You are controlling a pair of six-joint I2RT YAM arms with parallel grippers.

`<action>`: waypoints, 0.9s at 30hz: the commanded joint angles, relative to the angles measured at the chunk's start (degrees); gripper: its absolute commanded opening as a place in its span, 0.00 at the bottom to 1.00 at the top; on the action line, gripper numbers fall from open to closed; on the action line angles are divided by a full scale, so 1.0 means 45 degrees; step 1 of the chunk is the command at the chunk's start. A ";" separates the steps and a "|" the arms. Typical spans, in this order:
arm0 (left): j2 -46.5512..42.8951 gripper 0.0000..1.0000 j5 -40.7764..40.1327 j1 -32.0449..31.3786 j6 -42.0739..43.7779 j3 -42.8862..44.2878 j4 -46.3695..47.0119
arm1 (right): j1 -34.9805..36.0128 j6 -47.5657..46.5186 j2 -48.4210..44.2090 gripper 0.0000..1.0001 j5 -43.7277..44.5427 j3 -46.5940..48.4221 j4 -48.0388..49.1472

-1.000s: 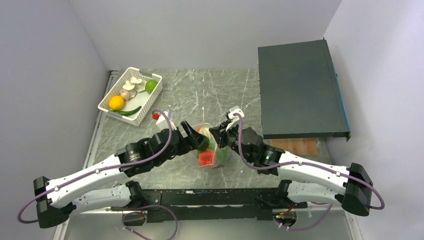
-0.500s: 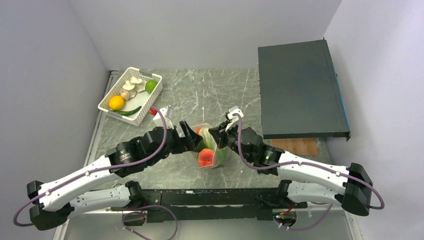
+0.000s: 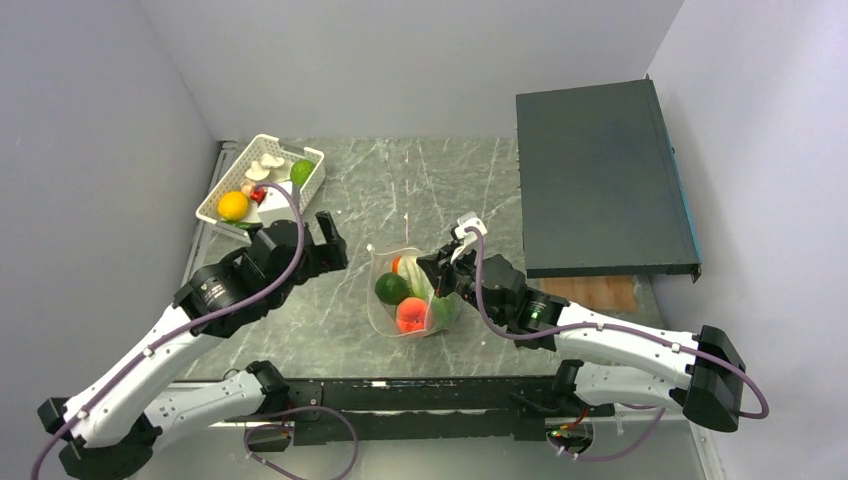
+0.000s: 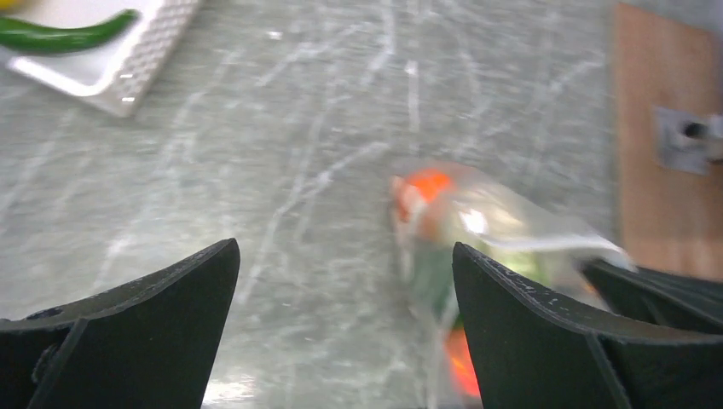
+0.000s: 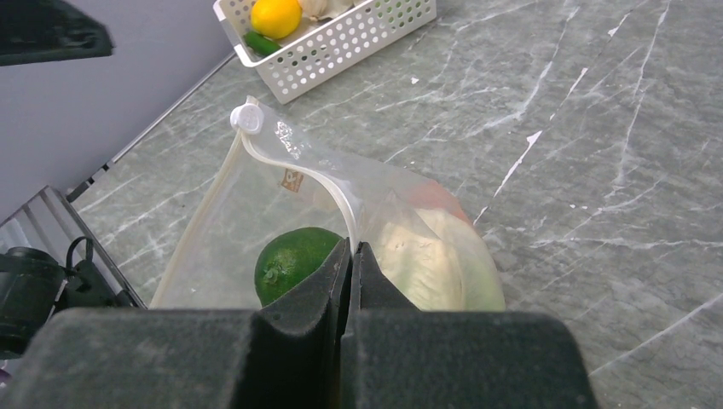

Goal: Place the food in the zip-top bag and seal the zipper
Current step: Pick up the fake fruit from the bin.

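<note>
One zip-top bag [image 5: 213,239] stands open-mouthed mid-counter [image 3: 450,180]. It holds one round green fruit [image 3: 390,288], two red-orange fruits [image 3: 411,314] and some leafy lettuce [image 3: 446,308]. One white basket [image 5: 358,43] at the far left holds one yellow citrus [image 3: 233,205], a second green fruit [image 3: 301,172], roughly three pale mushrooms [image 3: 265,165] and one dark green long vegetable [image 4: 64,34]. The right tool [image 5: 351,256] is pressed together, pinching the bag's whitish zipper [image 5: 315,175] at the rim. The left tool [image 4: 345,256] is spread wide, gripping nothing, over bare counter between basket and bag.
</note>
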 commanded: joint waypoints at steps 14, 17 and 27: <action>0.2847 1.00 0.4386 0.8692 0.3865 -0.0397 0.3067 | 0.0020 -0.0192 0.0068 0.00 -0.0080 0.0171 0.0524; 0.3868 1.00 0.6493 1.0435 0.2928 -0.0549 0.4345 | 0.0008 -0.0191 0.0203 0.00 -0.0083 0.0214 0.0501; 0.8600 1.00 0.7954 1.2370 0.2533 0.1941 0.6561 | 0.0021 -0.0162 0.0168 0.00 -0.0032 0.0210 0.0508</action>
